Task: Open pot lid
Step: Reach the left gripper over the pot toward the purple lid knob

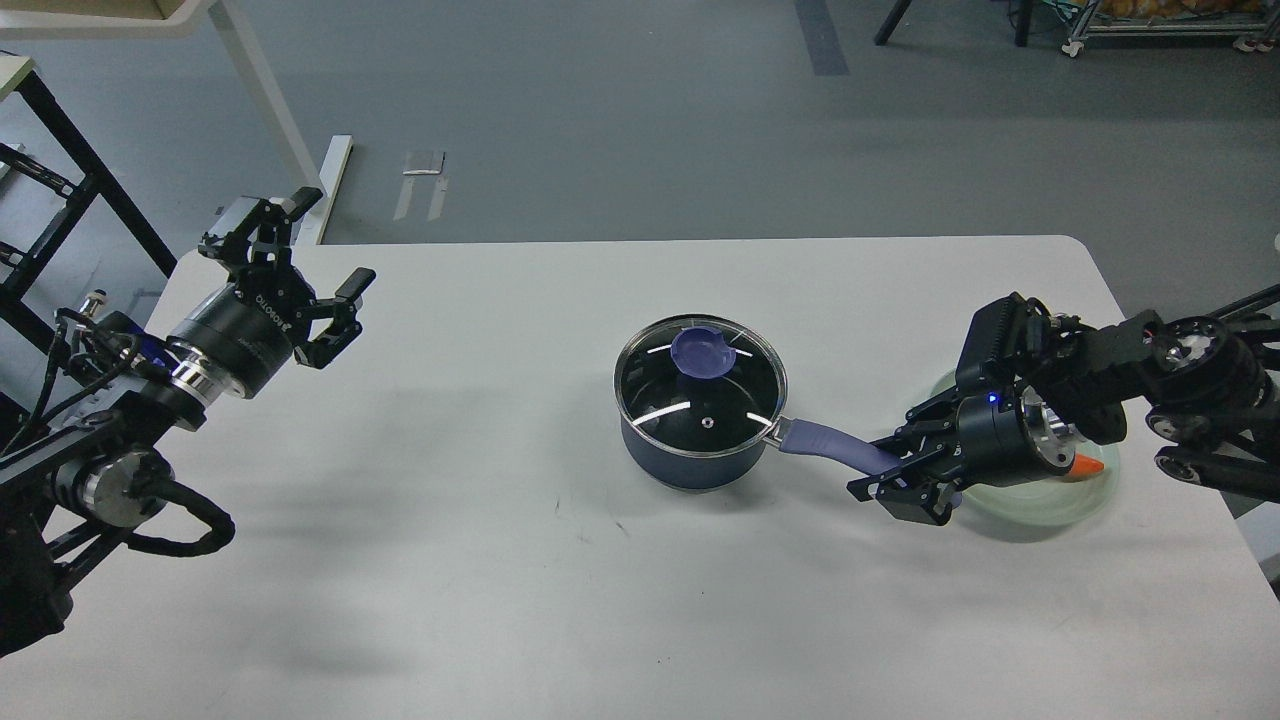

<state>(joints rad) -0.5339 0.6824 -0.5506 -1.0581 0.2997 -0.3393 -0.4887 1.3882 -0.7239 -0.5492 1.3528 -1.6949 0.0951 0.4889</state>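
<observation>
In front of me is a white table (480, 560) with rounded corners, its top plain and matte apart from a few small dark specks near the middle. On it, a little right of centre, stands the pot (690, 455), dark blue, with the lid (700, 385) seated flat across its mouth (the purple-blue knob sits off toward the far side of the glass). Its lavender handle (825, 442) runs out to the right, low over the tabletop. Farther right, near the table's edge, lies a pale green glass plate (1040, 500), partly hidden, with something small and orange (1090, 466) showing at its rim.
</observation>
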